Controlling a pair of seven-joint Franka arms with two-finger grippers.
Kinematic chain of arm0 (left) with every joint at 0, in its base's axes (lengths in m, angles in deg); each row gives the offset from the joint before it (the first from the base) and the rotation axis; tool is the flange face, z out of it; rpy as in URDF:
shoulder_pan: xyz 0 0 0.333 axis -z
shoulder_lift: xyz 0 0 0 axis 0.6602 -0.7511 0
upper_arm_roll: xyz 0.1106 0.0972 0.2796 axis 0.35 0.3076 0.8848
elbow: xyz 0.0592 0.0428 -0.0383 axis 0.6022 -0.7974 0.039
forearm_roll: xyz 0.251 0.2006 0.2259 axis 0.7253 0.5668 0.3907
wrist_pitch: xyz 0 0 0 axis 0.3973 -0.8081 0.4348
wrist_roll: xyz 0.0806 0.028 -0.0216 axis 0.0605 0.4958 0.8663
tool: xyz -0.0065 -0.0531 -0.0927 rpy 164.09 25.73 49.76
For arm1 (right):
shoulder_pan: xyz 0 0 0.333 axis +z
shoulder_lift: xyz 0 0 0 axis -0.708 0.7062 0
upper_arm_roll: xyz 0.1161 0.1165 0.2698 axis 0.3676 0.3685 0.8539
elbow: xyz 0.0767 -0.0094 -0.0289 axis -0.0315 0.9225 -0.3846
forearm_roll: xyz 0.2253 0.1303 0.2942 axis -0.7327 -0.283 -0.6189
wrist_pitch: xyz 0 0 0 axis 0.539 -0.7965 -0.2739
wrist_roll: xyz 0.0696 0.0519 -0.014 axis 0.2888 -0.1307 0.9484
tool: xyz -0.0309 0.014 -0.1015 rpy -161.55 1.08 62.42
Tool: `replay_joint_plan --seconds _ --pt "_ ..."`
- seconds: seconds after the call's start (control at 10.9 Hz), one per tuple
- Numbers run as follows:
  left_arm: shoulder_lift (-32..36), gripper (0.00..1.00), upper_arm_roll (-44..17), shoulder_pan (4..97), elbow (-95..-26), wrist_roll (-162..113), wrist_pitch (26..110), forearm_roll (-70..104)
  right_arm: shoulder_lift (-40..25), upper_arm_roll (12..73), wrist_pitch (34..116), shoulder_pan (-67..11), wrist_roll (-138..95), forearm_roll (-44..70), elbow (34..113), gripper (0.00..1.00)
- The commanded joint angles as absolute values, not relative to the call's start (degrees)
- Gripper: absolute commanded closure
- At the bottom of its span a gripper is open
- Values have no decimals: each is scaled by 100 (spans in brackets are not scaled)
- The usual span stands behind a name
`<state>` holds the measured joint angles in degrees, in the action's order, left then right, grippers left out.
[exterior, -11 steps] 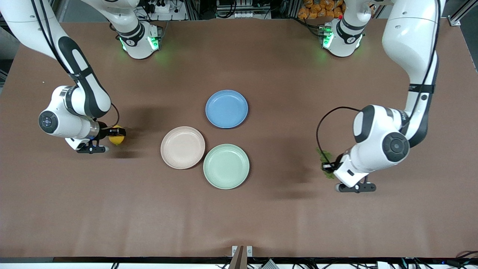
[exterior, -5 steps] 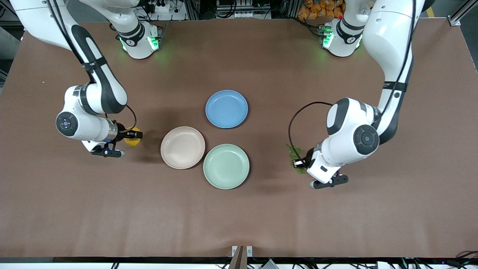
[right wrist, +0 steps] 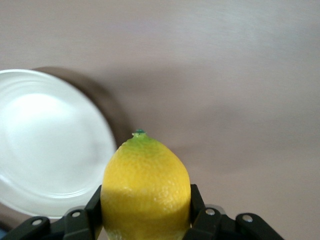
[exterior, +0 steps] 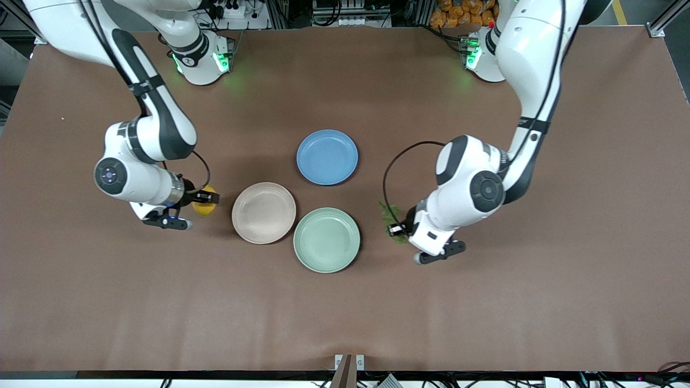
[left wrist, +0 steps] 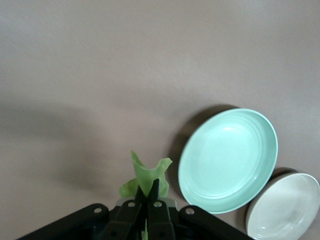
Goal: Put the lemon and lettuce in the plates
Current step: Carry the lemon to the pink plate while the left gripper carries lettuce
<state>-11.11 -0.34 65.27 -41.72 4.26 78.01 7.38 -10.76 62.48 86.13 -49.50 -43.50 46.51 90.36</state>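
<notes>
While both arms hang above the brown table point(exterior: 485, 323), the scene reads as follows.
Right gripper point(exterior: 206, 198): clamped on the small oval bright yellow lemon point(exterior: 204, 207), up in the air over bare table just beside the beige-pink plate, toward the right arm's end.
Lemon, right wrist view: its pointed green tip point(right wrist: 139, 132) faces away from the fingers point(right wrist: 93, 206), which press both its sides.
Left gripper point(exterior: 398, 229): pinched tight on the wrinkly green lettuce leaf point(exterior: 389, 213), over bare table near the mint plate, toward the left arm's end.
Lettuce, left wrist view: its ruffled edge point(left wrist: 146, 175) sticks out past the closed fingertips.
Round pale beige-pink plate point(exterior: 263, 212): nothing on it, touching the mint one.
Round pale mint green plate point(exterior: 326, 240): nothing on it, nearest the front camera.
Round blue plate point(exterior: 327, 157): nothing on it, farthest from the camera.
</notes>
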Motion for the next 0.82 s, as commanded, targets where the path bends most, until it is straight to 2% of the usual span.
replay_joint_plan --seconds 0.0,0.27,0.73 --pt "-1502 100 15 6820 -3998 533 8223 125 -975 6302 8967 -4483 -4554 4612 8843 74" --pt "-1749 100 15 7101 -3989 568 8908 1 -861 6302 9406 -4254 -4667 4612 8816 74" --pt "-2057 100 6 7286 -3637 682 9515 -35 -404 6267 9696 -3717 -5662 4717 8491 74"
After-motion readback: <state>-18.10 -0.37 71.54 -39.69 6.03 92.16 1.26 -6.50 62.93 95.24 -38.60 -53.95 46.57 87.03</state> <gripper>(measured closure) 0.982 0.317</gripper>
